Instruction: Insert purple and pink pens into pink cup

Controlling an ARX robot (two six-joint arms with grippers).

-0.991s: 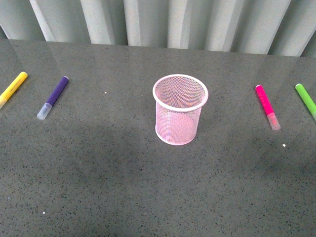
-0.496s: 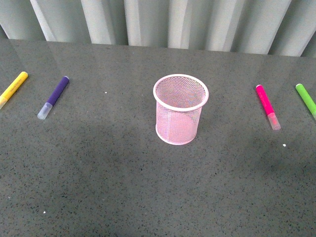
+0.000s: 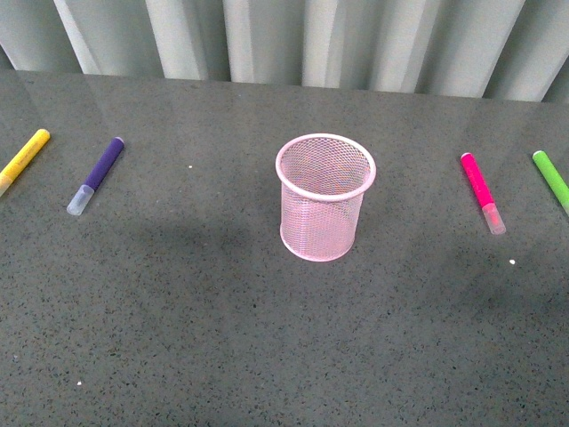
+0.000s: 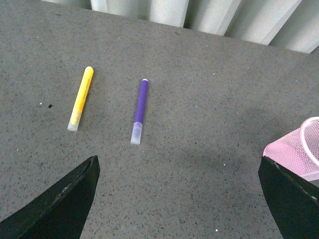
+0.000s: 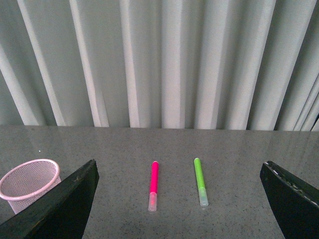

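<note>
Front view: pink cup (image 3: 322, 222) stands upright mid-table, nothing visible inside it; neither arm is in frame. Purple pen (image 3: 100, 171) lies flat well to the cup's left, clear cap toward the robot, near the yellow marker (image 3: 25, 157). Pink pen (image 3: 478, 185) lies flat well to the cup's right, cap also on the near side, near the green marker (image 3: 551, 178). Neither pen is in the cup, so the task is not begun. Left wrist view: left gripper (image 4: 178, 164) has its fingers spread wide with nothing between them, above the table (image 3: 267, 347), short of the purple pen, which sits off the midline. Right wrist view: right gripper (image 5: 179, 164) is likewise spread and empty, with the pink pen ahead. Step in hand, as judged: first reach, left arm to the purple pen, right arm still. To do it well: centre on the coloured barrel, not the cap; turn the wrist so the fingers close across the barrel; descend without nudging the neighbouring marker. Round barrels may roll, so close squarely. The mesh cup looks light and would likely tip if its rim is struck.
</note>
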